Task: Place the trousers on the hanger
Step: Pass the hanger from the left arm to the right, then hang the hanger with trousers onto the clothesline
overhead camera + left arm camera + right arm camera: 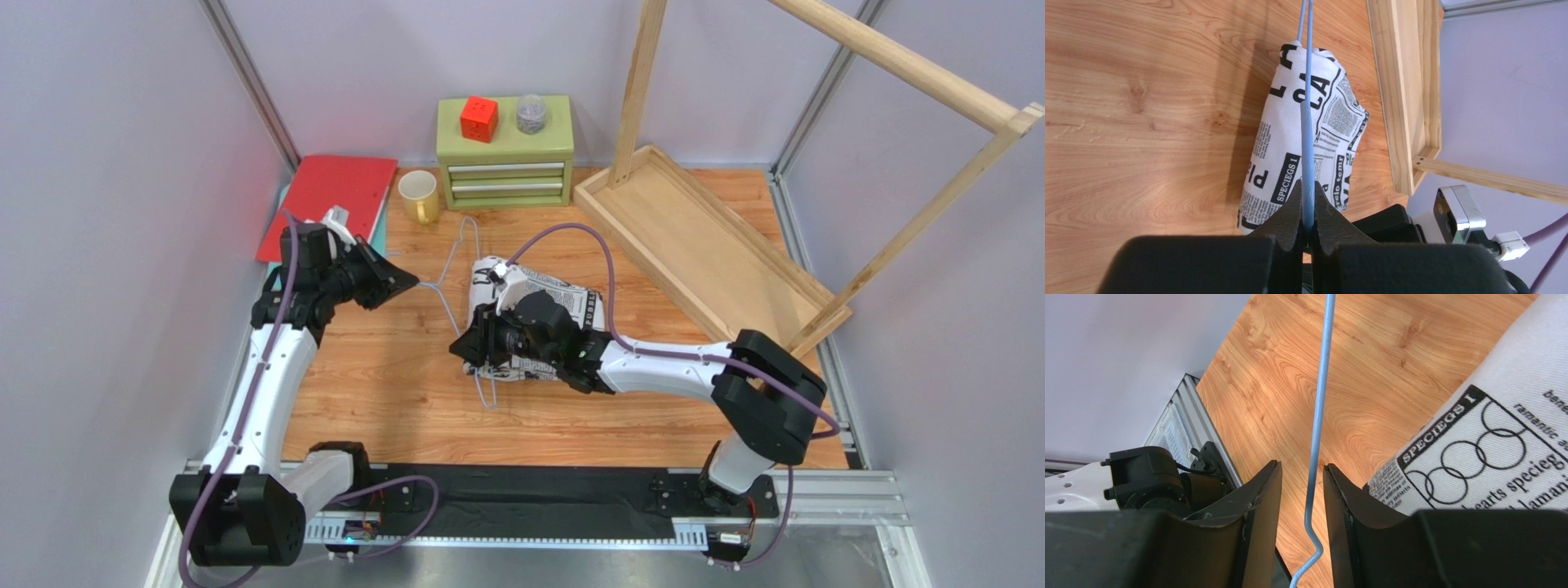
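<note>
The hanger (456, 251) is a thin pale blue wire held over the wooden table. My left gripper (402, 283) is shut on its neck; in the left wrist view (1308, 201) the wire (1308, 122) runs straight out from between the closed pads. The trousers (558, 306), folded into a bundle of white newspaper-print cloth, hang over the hanger's bottom bar, above the table. My right gripper (476, 353) sits over their left edge. It is open (1301, 468), with the hanger wire (1318, 416) passing between its fingers untouched and the trousers (1487, 447) just to the right.
A wooden rack tray (705, 251) with its tall frame (908, 61) stands at the right. A green drawer chest (504, 165) with a red cube (478, 119) and a jar (530, 113), a yellow mug (418, 196) and a red folder (326, 196) line the back.
</note>
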